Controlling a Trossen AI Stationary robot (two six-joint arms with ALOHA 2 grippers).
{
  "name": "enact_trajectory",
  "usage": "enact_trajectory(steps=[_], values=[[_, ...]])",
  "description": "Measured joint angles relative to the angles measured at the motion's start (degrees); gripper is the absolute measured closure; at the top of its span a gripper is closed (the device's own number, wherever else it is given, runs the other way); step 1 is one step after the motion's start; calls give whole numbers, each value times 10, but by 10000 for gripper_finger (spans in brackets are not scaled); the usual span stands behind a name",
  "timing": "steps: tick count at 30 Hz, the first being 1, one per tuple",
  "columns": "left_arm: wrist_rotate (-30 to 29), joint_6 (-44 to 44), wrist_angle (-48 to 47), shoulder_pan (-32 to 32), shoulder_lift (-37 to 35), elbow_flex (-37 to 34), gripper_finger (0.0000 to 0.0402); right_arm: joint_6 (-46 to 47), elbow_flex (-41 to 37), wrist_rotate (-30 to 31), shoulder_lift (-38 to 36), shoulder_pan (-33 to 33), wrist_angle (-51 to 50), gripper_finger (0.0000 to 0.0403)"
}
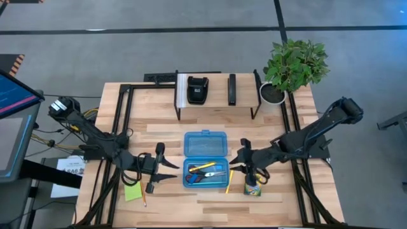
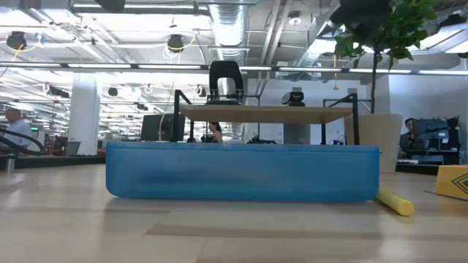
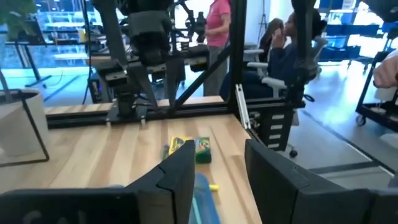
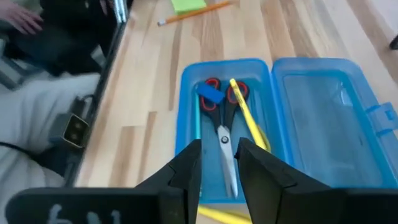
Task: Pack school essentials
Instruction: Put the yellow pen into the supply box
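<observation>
The translucent blue case (image 1: 206,159) lies open at the table's middle, lid (image 4: 326,118) folded toward the far side. In its base lie red-handled scissors (image 4: 221,127), a blue eraser (image 4: 210,94) and a yellow pencil (image 4: 250,123). Another yellow pencil (image 1: 227,181) lies on the table by the case's right side, and the crayon box (image 1: 253,188) stands right of it. A green sticky-note pad (image 1: 133,192) and an orange pencil (image 1: 144,198) lie near left. My left gripper (image 1: 172,169) stands open left of the case, pointing level. My right gripper (image 4: 219,165) hangs open over the case's right end.
A dark metal rack with black devices (image 1: 216,90) stands at the far edge, a potted plant (image 1: 294,63) at the far right corner. Black frame rails (image 1: 124,127) run along both sides. People sit in the room beyond the table (image 3: 280,43).
</observation>
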Motion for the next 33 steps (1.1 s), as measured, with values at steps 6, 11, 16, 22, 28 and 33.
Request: enact_trajectory(steps=[6, 11, 16, 22, 28, 33], values=[[1, 4, -2, 0, -3, -4, 275, -41, 0, -1, 70, 3, 6, 248], [1, 14, -2, 0, -3, -4, 275, -43, -1, -4, 107, -3, -3, 233], [1, 21, -3, 0, -3, -4, 275, -55, -1, -16, 116, -2, -13, 229], [0, 22, -9, 0, -3, -4, 275, -83, -1, -17, 116, -2, -26, 230], [0, 22, -15, 0, -3, -4, 275, -99, -1, -33, 147, -1, -36, 214], [0, 19, -25, 0, -3, -3, 275, -105, 11, -61, 204, -3, -53, 190]])
